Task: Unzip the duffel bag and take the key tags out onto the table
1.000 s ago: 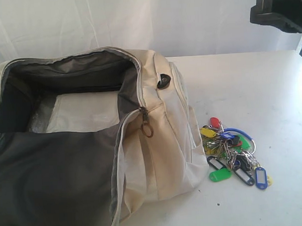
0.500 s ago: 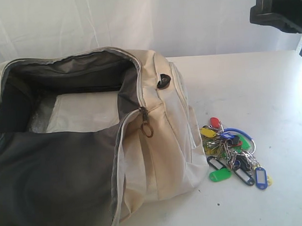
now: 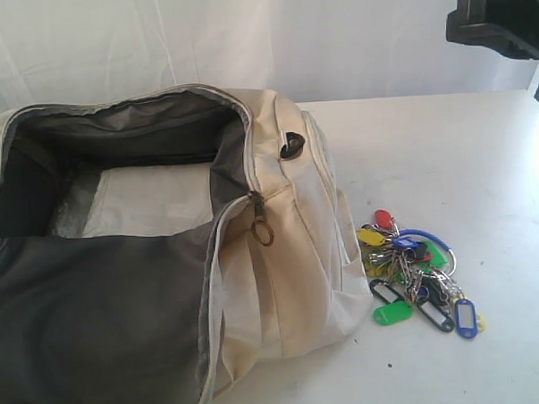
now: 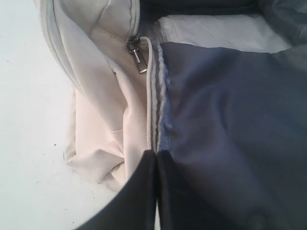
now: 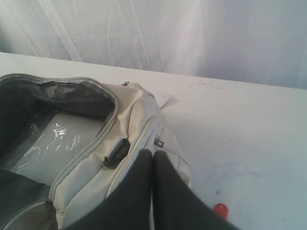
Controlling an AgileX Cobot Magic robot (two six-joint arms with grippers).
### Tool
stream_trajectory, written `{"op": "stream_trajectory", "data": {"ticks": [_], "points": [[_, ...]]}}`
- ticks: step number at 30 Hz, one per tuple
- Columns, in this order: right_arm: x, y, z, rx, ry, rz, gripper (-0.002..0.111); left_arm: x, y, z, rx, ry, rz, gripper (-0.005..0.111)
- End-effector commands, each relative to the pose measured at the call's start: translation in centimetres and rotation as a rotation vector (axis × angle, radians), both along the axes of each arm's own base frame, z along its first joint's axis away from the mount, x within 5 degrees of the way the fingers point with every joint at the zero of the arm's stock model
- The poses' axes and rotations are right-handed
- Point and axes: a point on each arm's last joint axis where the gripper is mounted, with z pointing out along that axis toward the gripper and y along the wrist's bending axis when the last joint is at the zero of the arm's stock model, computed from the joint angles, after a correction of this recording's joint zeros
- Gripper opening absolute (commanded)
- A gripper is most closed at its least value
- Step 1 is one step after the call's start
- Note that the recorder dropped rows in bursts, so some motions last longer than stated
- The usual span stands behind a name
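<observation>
Exterior view: duffel bag unzipped, key tags just beside it on the table, left gripper out of view, right gripper hangs pinched together at the top right

All three views on duffel bag

Matt cloth duffel bag; glossy plastic key tags, metal rings.

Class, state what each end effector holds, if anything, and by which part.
Nothing is held. The left end effector and right end effector are both shut empty; the key tags lie loose on the table.
</observation>
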Motion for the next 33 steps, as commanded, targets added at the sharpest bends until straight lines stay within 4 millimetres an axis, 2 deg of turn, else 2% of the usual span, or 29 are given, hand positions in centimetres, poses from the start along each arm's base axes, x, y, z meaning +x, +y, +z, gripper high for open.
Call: {"op": "stream_trajectory", "data": {"ticks": [1, 8, 21, 27, 33], "points": [[-0.08, -0.13, 0.29, -0.009, -0.017, -0.005, 0.000, -0.04, -0.03, -0.18, 0.063, 0.005, -0.028, 0.000], [-0.08, -0.13, 0.29, -0.009, -0.017, -0.005, 0.000, -0.04, 0.04, -0.20, 0.112, 0.006, -0.034, 0.000], [-0.08, -0.13, 0.29, -0.009, -0.017, -0.005, 0.000, -0.04, 0.21, -0.22, 0.025, 0.011, 0.028, 0.000], [-0.08, -0.13, 0.29, -0.009, -0.017, -0.005, 0.000, -0.04, 0.21, -0.22, 0.070, 0.010, 0.012, 0.000], [-0.08, -0.13, 0.29, -0.009, -0.017, -0.005, 0.000, -0.04, 0.21, -0.22, -0.031, 0.013, 0.049, 0.000]]}}
